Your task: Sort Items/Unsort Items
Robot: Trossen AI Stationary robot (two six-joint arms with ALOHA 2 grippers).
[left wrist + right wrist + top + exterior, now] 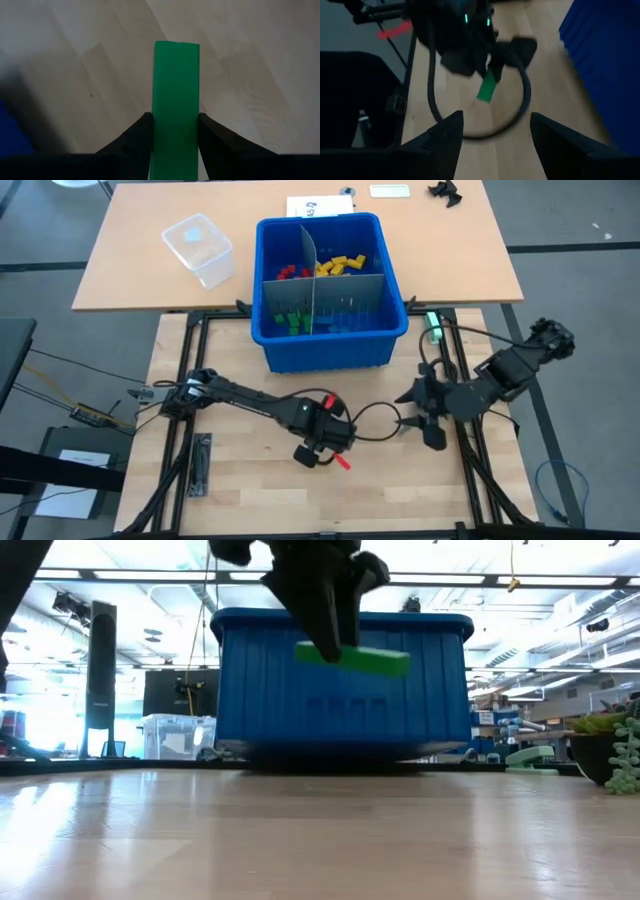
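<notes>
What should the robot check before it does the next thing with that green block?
1. Green block clamped in the left gripper: ok.
2. Block lifted clear of the table: ok.
3. Right gripper open, holding nothing: ok.
4. Right gripper apart from the left arm: ok, though it points towards it.
5. Green section of the blue bin has room for more: ok.

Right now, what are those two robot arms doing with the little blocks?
The left gripper is pinching a long green block and holding it up above the wooden table, in front of the big blue bin. The bin's compartments hold sorted red, yellow, green and blue blocks. The right gripper is open and empty, moving nearby and pointed toward the left one.
</notes>
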